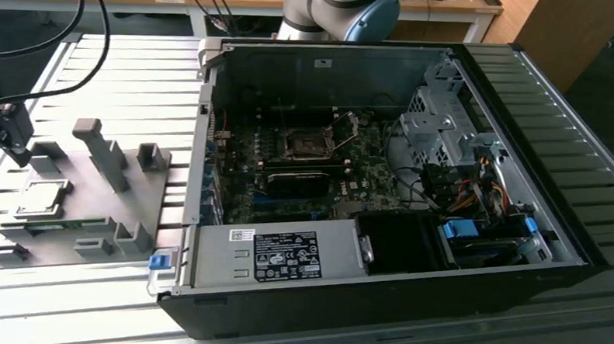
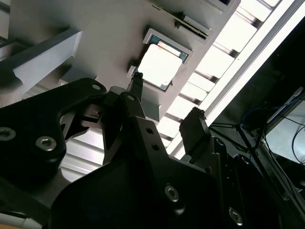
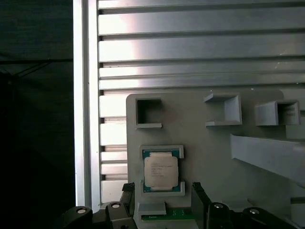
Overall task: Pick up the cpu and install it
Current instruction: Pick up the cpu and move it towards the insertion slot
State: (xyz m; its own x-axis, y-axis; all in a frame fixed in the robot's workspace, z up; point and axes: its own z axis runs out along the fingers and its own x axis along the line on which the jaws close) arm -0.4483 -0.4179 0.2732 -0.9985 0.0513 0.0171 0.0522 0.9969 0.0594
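The cpu [image 1: 42, 198] is a small square chip with a silvery top. It lies flat in a framed nest on the grey fixture plate [image 1: 98, 202], at the exterior view's left. Both wrist views show the cpu [image 3: 161, 171] [image 2: 159, 64] seated in that nest. My gripper [image 1: 18, 155] hangs above the plate, close over the chip and not touching it. The black fingers [image 3: 127, 191] stand apart, one on each side of the nest. The gripper [image 2: 167, 95] is open and holds nothing. The dark motherboard socket [image 1: 308, 145] sits inside the open computer case [image 1: 384, 300].
The fixture plate carries several grey upright holders [image 1: 106, 155] and a green circuit strip [image 1: 66, 225] beside the cpu nest. A grey power-supply box [image 1: 278, 256] and bundled cables [image 1: 462, 186] sit inside the case. The slatted metal table [image 1: 115, 62] runs underneath, with black cables hanging at the far left.
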